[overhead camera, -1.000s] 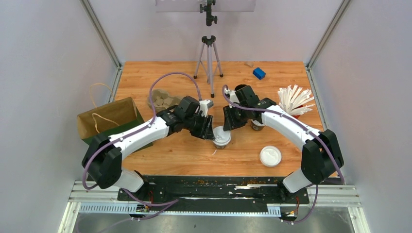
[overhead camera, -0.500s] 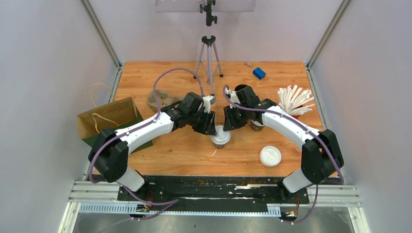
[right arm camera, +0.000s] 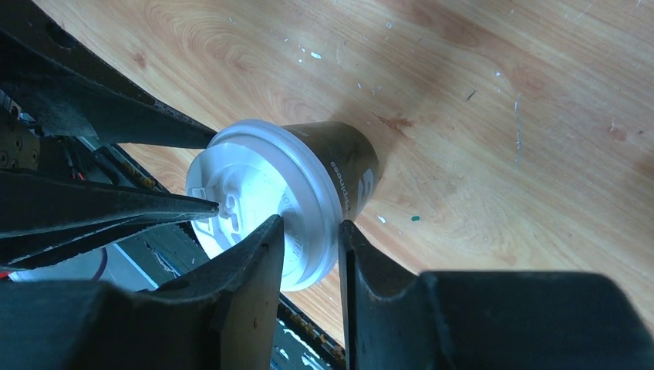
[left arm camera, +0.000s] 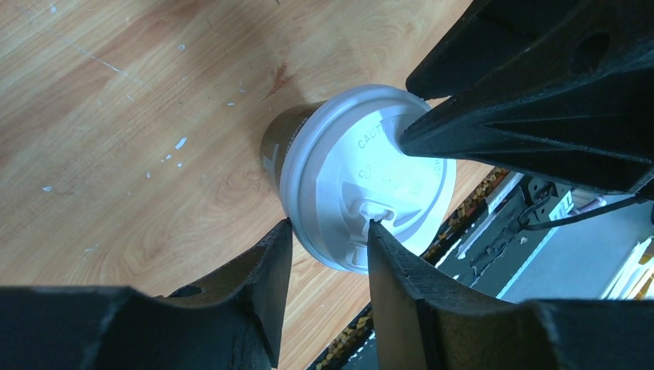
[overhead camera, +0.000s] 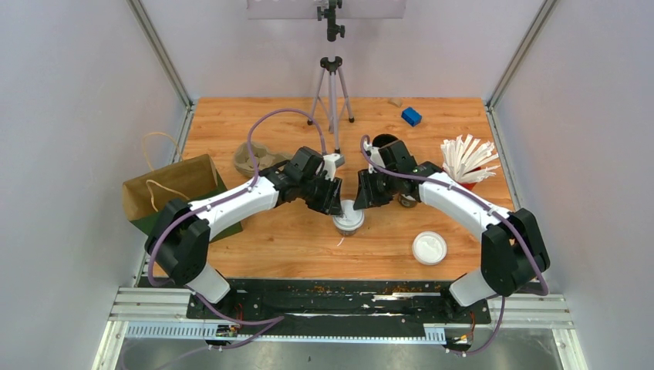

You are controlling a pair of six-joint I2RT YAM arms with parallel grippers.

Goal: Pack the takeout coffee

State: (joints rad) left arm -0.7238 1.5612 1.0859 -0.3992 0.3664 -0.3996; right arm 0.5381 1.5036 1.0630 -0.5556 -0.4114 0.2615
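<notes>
- Lidded coffee cup (overhead camera: 348, 224) stands upright at the centre of the table (overhead camera: 293, 243).
- Left hand (left arm camera: 329, 225), at its 10 o'clock: fingers slightly parted astride the white lid (left arm camera: 362, 166) rim; cannot tell if gripping.
- Right hand (right arm camera: 310, 223), at 2 o'clock: likewise.

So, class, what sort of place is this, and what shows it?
Probably a robotics test cell, not a café: two white-and-black robot arms at an orange-brown wooden table, plain white wall panels, and a small metal tripod.
</notes>
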